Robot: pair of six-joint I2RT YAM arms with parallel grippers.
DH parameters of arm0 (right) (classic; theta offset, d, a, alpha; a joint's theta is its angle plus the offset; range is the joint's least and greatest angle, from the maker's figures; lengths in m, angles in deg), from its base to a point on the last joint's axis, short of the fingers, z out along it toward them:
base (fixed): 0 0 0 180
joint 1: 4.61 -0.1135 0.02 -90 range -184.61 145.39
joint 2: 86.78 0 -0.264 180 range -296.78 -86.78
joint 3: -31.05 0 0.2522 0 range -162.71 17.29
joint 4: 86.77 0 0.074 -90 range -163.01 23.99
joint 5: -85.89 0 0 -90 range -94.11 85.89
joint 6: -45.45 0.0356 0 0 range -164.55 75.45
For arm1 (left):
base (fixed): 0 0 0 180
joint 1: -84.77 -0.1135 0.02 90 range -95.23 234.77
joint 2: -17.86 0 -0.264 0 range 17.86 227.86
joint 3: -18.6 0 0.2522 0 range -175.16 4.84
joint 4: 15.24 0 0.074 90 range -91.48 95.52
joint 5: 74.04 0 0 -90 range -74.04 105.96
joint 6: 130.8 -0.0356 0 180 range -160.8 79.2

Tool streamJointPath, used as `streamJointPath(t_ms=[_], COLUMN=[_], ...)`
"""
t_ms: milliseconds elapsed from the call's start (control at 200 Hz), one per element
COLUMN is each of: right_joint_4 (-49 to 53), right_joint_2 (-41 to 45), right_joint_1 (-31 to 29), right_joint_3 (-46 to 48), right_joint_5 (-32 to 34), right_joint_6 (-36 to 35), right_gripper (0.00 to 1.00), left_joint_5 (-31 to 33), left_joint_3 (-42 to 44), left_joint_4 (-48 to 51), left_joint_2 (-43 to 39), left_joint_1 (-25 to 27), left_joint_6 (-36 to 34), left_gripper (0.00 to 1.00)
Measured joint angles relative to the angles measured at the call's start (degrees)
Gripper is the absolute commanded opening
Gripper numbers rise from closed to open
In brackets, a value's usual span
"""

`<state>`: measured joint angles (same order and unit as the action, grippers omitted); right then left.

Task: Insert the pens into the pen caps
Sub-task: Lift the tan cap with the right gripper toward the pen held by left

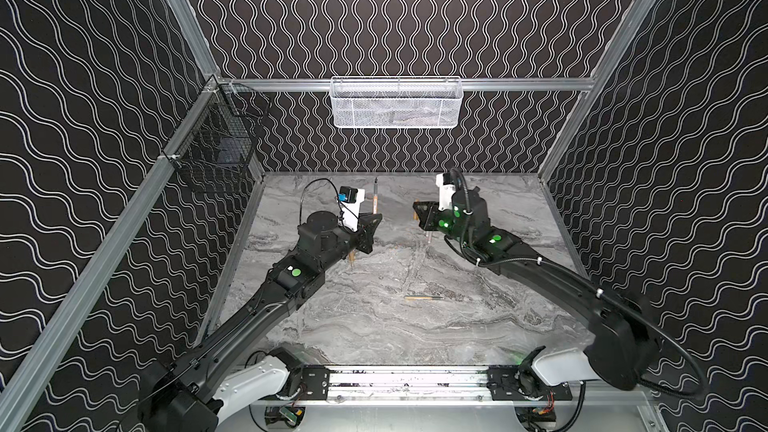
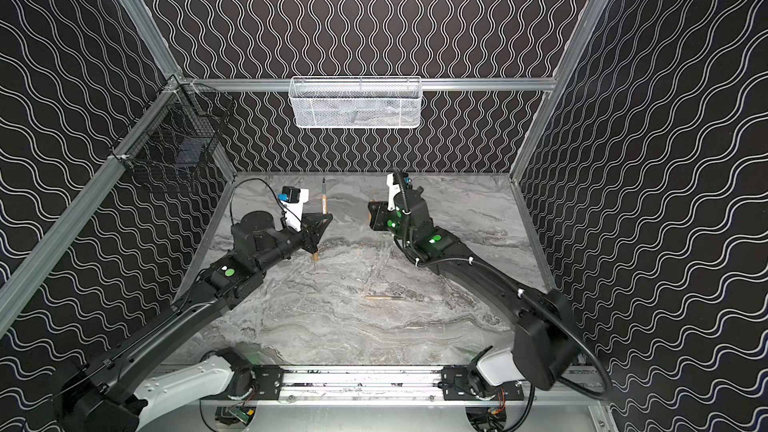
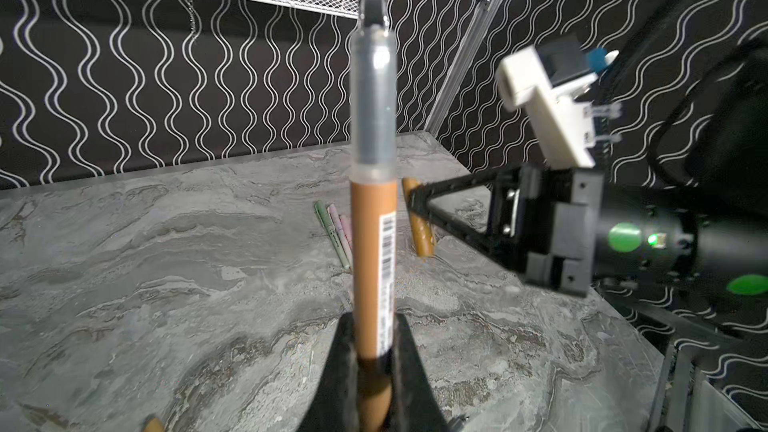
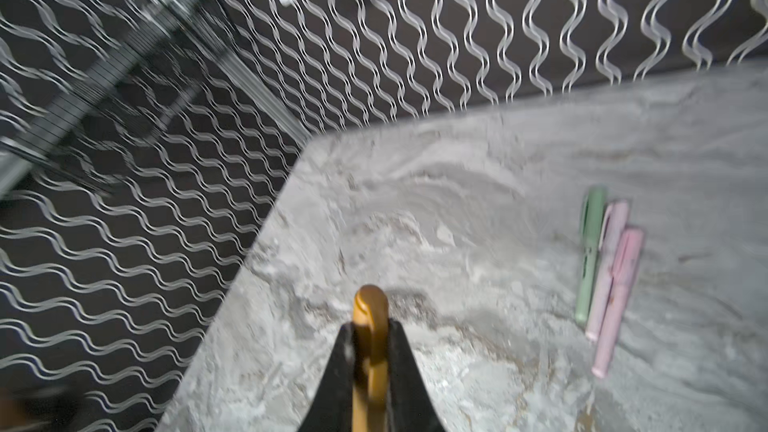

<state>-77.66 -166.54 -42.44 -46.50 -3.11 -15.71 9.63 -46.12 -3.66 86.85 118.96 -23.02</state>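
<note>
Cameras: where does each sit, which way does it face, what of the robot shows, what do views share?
Both top views: high above the arm bases, looking down and back over the table; both arms show.
Left wrist: behind the left pincer, shut on the brown pen, facing the right pincer and back wall.
Right wrist: behind the right pincer, shut on the brown cap, facing the left rear corner; blurred.
Shared: both wrist views show the pastel pens.

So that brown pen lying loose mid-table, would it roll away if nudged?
Probably, if pushed sideways: the brown pen looks round and slim, lying flat on the smooth-looking table. It lies straight, so likely stiff; being so thin, likely light.
</note>
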Motion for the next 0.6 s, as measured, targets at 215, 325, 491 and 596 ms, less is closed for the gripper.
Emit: streamJointPath(t_ms=[215,325,491,596], right_joint_4=[-2.2,-6.1,-12.5,-16.2], right_joint_2=[6.1,8.6,9.8,9.6], right_joint_1=[-0.9,-1.5,-2.3,-3.0], right_joint_3=[-1.3,-0.2,0.7,0.7], right_joint_5=[-0.2,-0.2,-0.3,-1.4], right_joint_6=[-2.0,-3.0,-4.2,-4.5], right_gripper=[0.06,0.05,0.05,0.05], left_joint_5=[-4.7,-6.6,-8.6,-9.1], left_joint_3=[0.0,0.0,0.0,0.0], left_joint_4=[-2.2,-3.0,-3.3,-3.3], left_joint_2=[1.0,1.4,1.6,1.7], left_joint_1=[2.0,2.6,3.4,4.1], left_joint_6=[-1.5,-2.0,-3.0,-3.2], left_gripper=[0.00,0.00,0.00,0.00])
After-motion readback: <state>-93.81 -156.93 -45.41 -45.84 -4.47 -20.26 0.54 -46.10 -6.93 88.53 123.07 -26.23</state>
